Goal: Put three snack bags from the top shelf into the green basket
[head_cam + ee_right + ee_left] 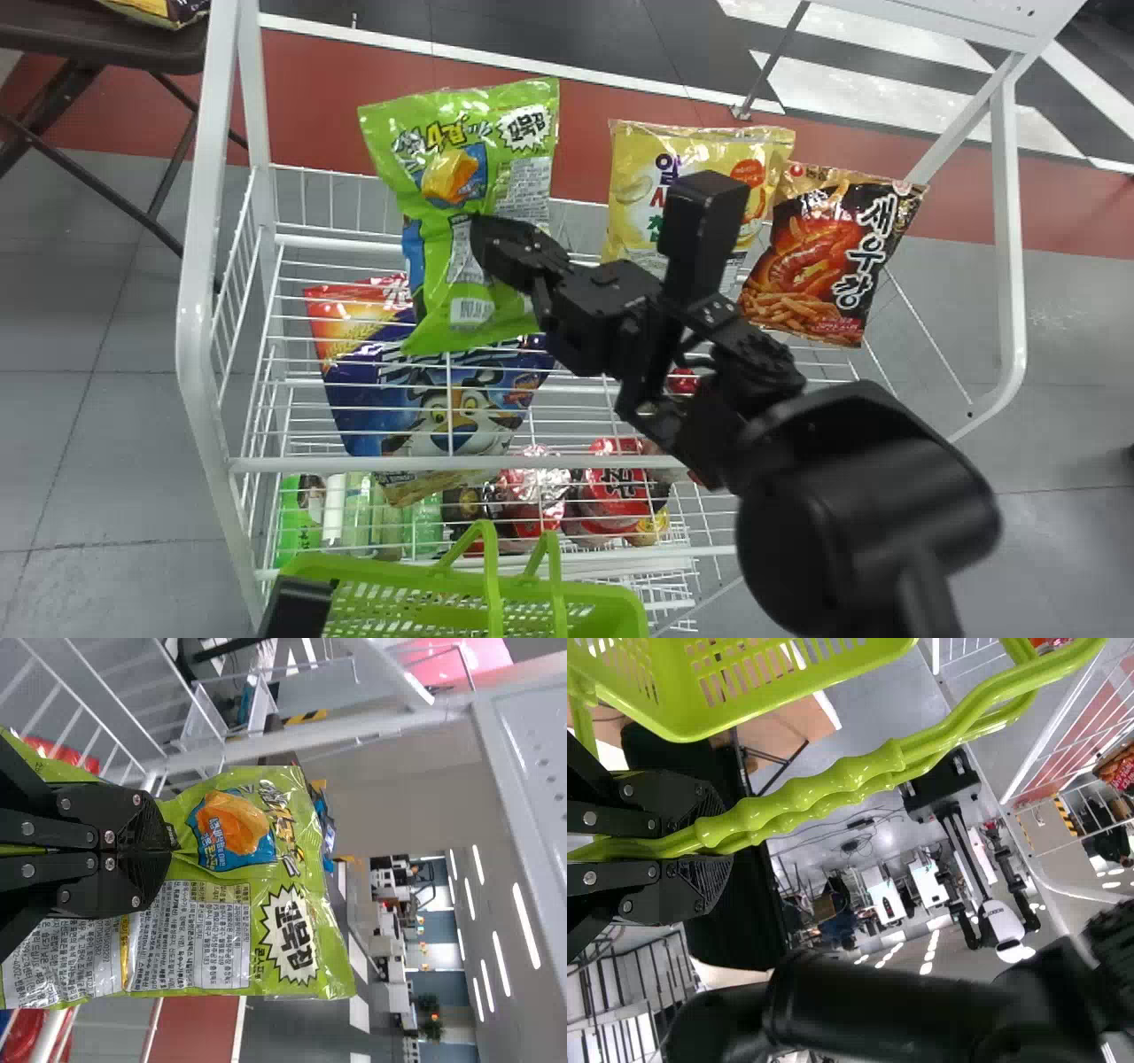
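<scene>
My right gripper (509, 248) is over the left part of the top shelf, shut on the green snack bag (469, 292), which hangs upright. In the right wrist view the gripper (164, 846) pinches that green bag (213, 939). A yellow bag (642, 190) and a dark red-orange bag (819, 257) stand on the shelf's right side. The green basket (407, 589) is at the bottom edge, in front of the rack, beside my left gripper (297, 607). In the left wrist view my left gripper (700, 846) is shut on the handles of the basket (735, 691).
The white wire rack (416, 462) has upright posts on both sides. Below the top shelf are a blue cereal bag (443, 408) and several red packs. A dark table (106, 40) stands at the back left. My right arm crosses over the rack's front right.
</scene>
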Controlling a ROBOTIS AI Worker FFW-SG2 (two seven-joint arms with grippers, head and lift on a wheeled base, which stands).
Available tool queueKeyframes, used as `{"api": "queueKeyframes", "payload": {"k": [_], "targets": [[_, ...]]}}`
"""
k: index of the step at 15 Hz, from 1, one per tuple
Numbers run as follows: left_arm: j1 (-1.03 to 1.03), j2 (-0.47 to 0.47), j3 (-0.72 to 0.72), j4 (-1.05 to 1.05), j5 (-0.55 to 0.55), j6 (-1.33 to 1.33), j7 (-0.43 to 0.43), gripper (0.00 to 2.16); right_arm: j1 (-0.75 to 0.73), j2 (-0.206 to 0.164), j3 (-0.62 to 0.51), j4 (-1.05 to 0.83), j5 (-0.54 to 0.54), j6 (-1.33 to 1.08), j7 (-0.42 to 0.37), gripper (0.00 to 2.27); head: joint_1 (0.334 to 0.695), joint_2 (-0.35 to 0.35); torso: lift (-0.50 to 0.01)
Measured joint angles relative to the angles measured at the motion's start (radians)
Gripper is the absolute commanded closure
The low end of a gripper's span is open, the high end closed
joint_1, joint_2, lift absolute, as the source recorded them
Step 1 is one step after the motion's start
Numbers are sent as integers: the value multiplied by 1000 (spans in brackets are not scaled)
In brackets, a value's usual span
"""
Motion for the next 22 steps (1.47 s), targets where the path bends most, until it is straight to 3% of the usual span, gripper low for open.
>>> {"api": "queueKeyframes", "payload": {"k": [3, 8, 10, 13, 17, 22], "targets": [[0, -2, 10, 12, 9, -24, -10, 2142, 101, -10, -101, -181, -83, 205, 30, 2246, 695, -350, -48], [2, -9, 31, 24, 18, -64, -19, 2142, 279, -23, -412, -409, -212, 532, 63, 2250, 695, -350, -48], [2, -11, 43, 24, 23, -71, -19, 2142, 340, -23, -563, -443, -261, 659, 122, 2246, 695, -350, -48], [4, -18, 54, 24, 28, -82, -19, 2142, 406, -14, -685, -445, -286, 796, 231, 2250, 695, -350, -48], [6, -23, 54, 25, 29, -91, -19, 2142, 493, 6, -656, -334, -287, 815, 327, 2246, 695, -350, -48], [17, -24, 42, 14, 24, -92, -17, 2142, 490, 11, -472, -114, -288, 684, 341, 2246, 695, -350, -48]]}}
